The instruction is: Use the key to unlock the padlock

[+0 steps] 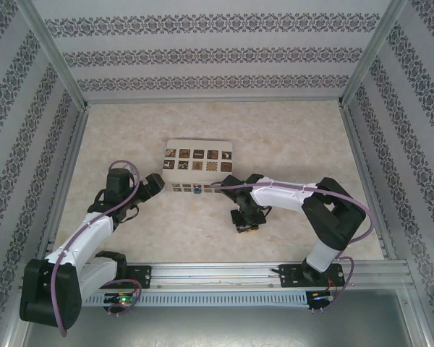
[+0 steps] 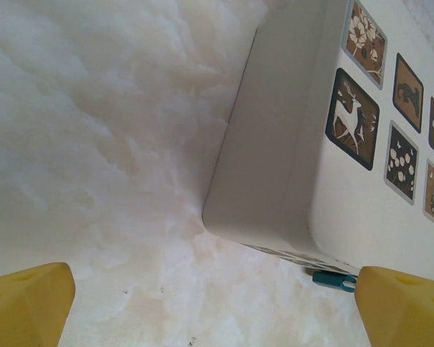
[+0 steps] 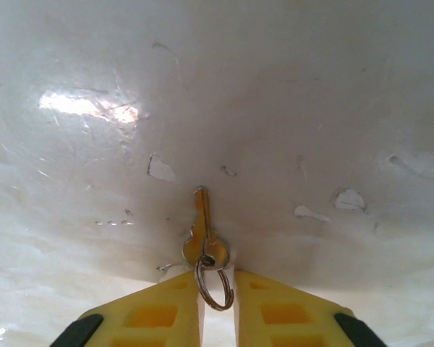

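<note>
**Two sets of jaws: one spread by the box, one closing in on the key**

Two arms reach over the pale desk, each from its own side. The left arm stretches toward the near left corner of the white box. The left jaws are spread wide: in the wrist view the yellow fingers sit at opposite bottom corners, with bare desk and the corner of the box between them.

The padlock hangs on the box's near side. From above it is a mere blue speck; in the left wrist view it is a sliver of teal body, partly hidden behind the yellow finger at the bottom right corner.

The right arm bends inward and points its wrist down at the desk. That spot is to the right of the padlock, nearer the arm bases and apart from the box. The key lies flat there on scuffed, shiny desk, its blade pointing away from the jaws and its round head just at the fingertips.

The key ring sits in the narrow gap between the two fingers. The right jaws are drawn close together around that ring. Whether they actually press on the ring or the key, I cannot tell.
</note>
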